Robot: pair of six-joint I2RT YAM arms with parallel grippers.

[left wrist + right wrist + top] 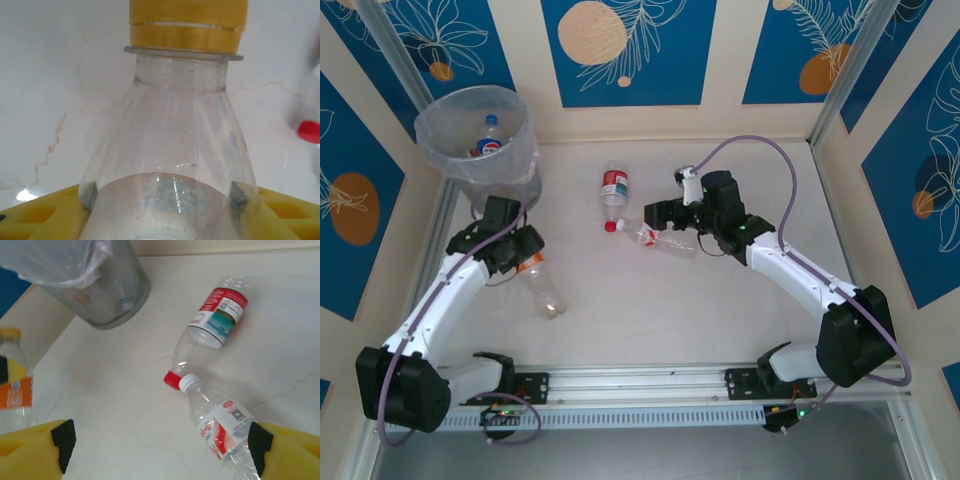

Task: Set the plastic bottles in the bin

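A clear plastic bottle (170, 140) with a yellow cap (189, 25) is held above the table, its shoulder between my left gripper's (165, 197) dark pads (89, 195), which press both its sides. From above, this orange-labelled bottle (540, 285) is at my left gripper (515, 250), below the bin (475, 135). My right gripper (162, 447) is open, and a white-capped, red-and-white-labelled bottle (220, 427) lies on the table below it. A red-capped bottle (210, 327) lies cap to cap with it. The top view shows both bottles (665, 240) (613, 188) at mid-table by my right gripper (675, 228).
The grey bin (105, 290), lined with a clear bag, stands in the far left corner and has bottles (490, 140) inside. Walls close the table at the back and both sides. The orange-labelled bottle (15, 385) is at the left of the right wrist view.
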